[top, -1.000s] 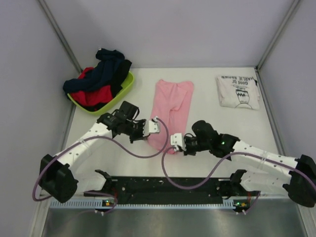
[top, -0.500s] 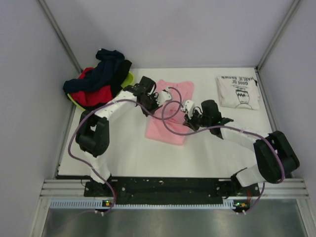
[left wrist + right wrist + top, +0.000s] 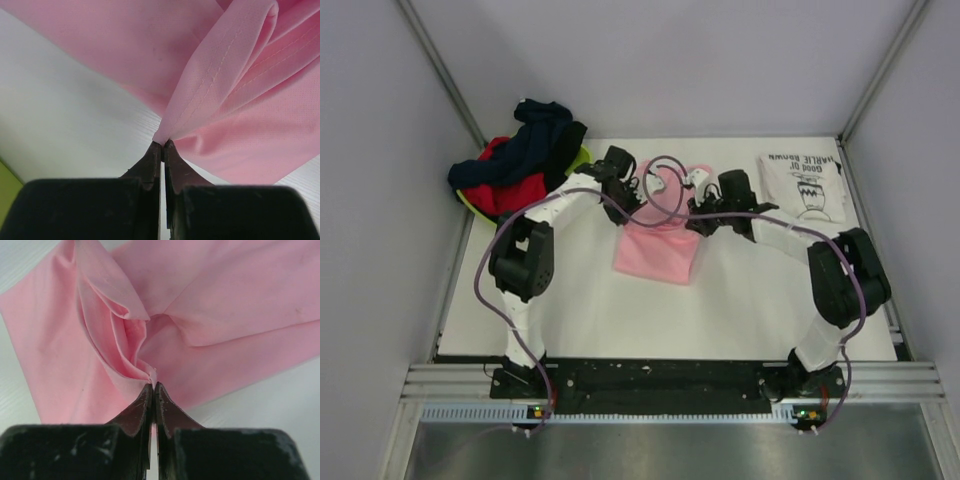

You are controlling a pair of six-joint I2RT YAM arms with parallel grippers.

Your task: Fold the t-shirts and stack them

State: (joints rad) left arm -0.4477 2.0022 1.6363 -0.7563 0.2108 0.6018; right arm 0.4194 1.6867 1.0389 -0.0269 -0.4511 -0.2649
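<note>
The light-pink t-shirt [image 3: 656, 250] lies folded over itself in the middle of the table. My left gripper [image 3: 648, 186] is shut on a hemmed corner of the pink t-shirt [image 3: 215, 90], pinched at the fingertips [image 3: 156, 152]. My right gripper [image 3: 695, 180] is shut on another pinch of the pink t-shirt [image 3: 150, 340] at its folded-over edge. Both grippers sit close together over the shirt's middle. The white t-shirt [image 3: 803, 186] with black lettering and a cartoon print lies folded at the far right.
A lime-green basket [image 3: 578, 160] heaped with dark blue and red clothes [image 3: 515, 165] stands at the far left, close to my left arm. Grey walls enclose the table on three sides. Cables loop over the pink shirt.
Both grippers have carried the pink shirt's near end away from me, towards the far end, folding it over to the middle. The shirt now looks a little shorter.
</note>
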